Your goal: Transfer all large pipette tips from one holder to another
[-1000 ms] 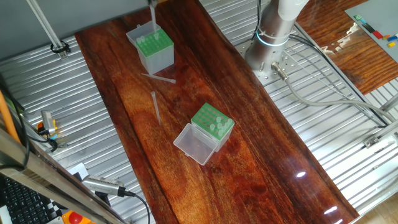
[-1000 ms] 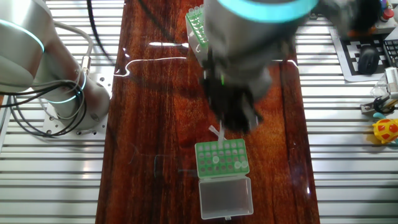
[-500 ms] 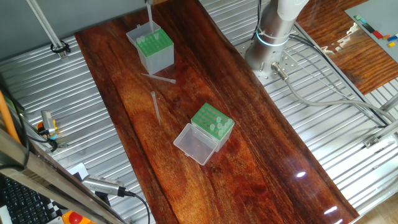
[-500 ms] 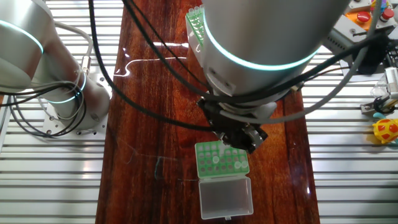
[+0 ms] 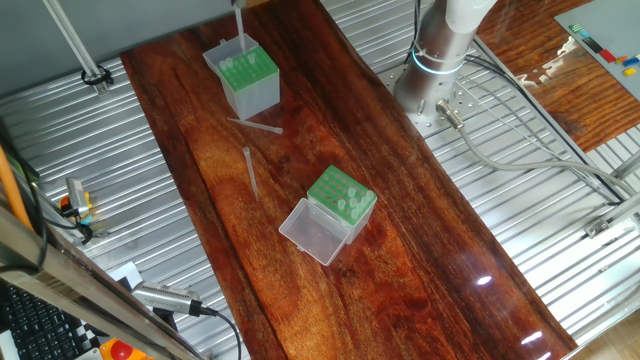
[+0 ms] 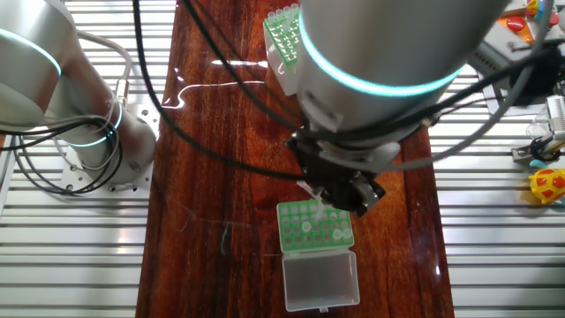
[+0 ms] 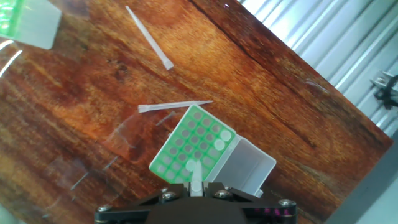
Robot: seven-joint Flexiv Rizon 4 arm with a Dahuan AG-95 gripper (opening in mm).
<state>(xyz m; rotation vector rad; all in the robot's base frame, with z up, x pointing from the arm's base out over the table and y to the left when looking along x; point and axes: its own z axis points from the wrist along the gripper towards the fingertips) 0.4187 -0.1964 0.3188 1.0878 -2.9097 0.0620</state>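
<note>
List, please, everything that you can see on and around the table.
low rack: one, green, clear lid open, mid-table.
racked tips: a few, pale, at one edge of the low rack; exact count unclear.
tall box: one, whitish with a green insert, near the table's end.
loose tips: two, pale, lying on the wood between the holders.
table: one, dark wood.
held tip: one, pale, above the tall box.
gripper: one, dark, gripping the held tip.
arm: one, silver with a cyan ring.

Lab: pipette tip racks (image 5: pixel 341 200), slatted metal bench (image 5: pixel 520 220).
</note>
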